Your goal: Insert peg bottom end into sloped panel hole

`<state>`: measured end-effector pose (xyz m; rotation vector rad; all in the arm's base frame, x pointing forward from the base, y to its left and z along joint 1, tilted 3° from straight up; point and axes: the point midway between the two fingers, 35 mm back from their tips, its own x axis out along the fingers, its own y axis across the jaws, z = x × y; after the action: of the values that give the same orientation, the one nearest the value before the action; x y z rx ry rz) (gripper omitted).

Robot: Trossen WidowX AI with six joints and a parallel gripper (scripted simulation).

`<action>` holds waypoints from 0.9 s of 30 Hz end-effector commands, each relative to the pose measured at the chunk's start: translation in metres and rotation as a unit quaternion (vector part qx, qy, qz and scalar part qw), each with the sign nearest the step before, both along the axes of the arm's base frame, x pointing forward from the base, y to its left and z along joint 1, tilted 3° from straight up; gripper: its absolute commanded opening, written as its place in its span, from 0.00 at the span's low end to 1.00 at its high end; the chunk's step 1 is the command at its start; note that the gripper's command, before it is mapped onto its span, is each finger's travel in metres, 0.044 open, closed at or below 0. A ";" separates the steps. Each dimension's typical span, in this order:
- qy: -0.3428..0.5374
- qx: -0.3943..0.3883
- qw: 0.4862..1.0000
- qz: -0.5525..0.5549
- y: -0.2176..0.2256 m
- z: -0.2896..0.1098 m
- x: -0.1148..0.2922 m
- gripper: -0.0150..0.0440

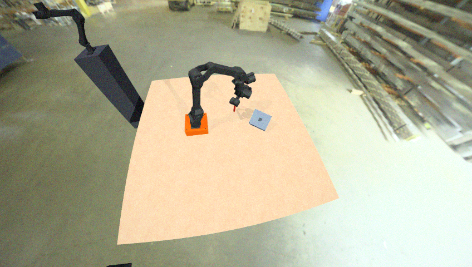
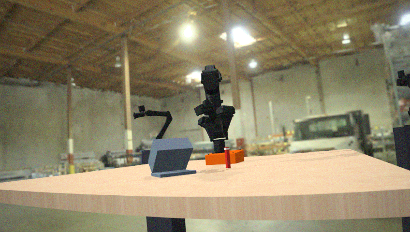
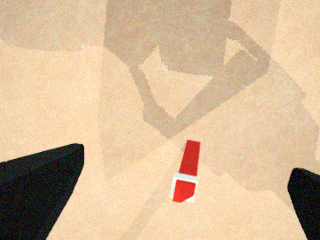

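A small red peg with a pale band near its top stands upright on the table. My gripper is open and points down just above the peg. In the wrist view the peg lies midway between the two dark fingers, and neither finger touches it. The blue-grey sloped panel stands a short way to the peg's right in the top view. A small dark hole shows in its face.
The arm's orange base block stands on the table behind the peg. A tall dark post with a camera arm stands off the table's back left corner. The table's back edge lies close behind the panel.
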<state>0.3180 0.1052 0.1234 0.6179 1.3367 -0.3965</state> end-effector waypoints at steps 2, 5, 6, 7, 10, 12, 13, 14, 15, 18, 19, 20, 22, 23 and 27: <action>0.036 -0.020 0.999 -0.009 0.014 -0.011 -0.012 1.00; 0.053 -0.033 0.998 -0.013 0.021 -0.016 -0.019 1.00; 0.057 -0.036 0.998 -0.014 0.023 -0.017 -0.021 1.00; 0.060 -0.038 0.997 -0.015 0.024 -0.018 -0.022 1.00; 0.061 -0.038 0.997 -0.015 0.024 -0.018 -0.022 1.00; 0.061 -0.038 0.997 -0.015 0.024 -0.020 -0.022 1.00; 0.061 -0.038 0.997 -0.015 0.024 -0.021 -0.021 1.00; 0.061 -0.038 0.997 -0.015 0.024 -0.022 -0.021 1.00; 0.061 -0.038 0.997 -0.015 0.025 -0.024 -0.021 1.00; 0.061 -0.038 0.997 -0.015 0.025 -0.029 -0.020 1.00; 0.061 -0.038 0.997 -0.015 0.025 -0.030 -0.020 1.00; 0.061 -0.038 0.997 -0.015 0.025 -0.032 -0.019 1.00; 0.061 -0.038 0.997 -0.015 0.025 -0.035 -0.019 1.00; 0.061 -0.038 0.997 -0.015 0.025 -0.037 -0.019 1.00; 0.061 -0.038 0.997 -0.015 0.025 -0.043 -0.018 1.00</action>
<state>0.3002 0.1310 0.0876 0.5583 1.4205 -0.5048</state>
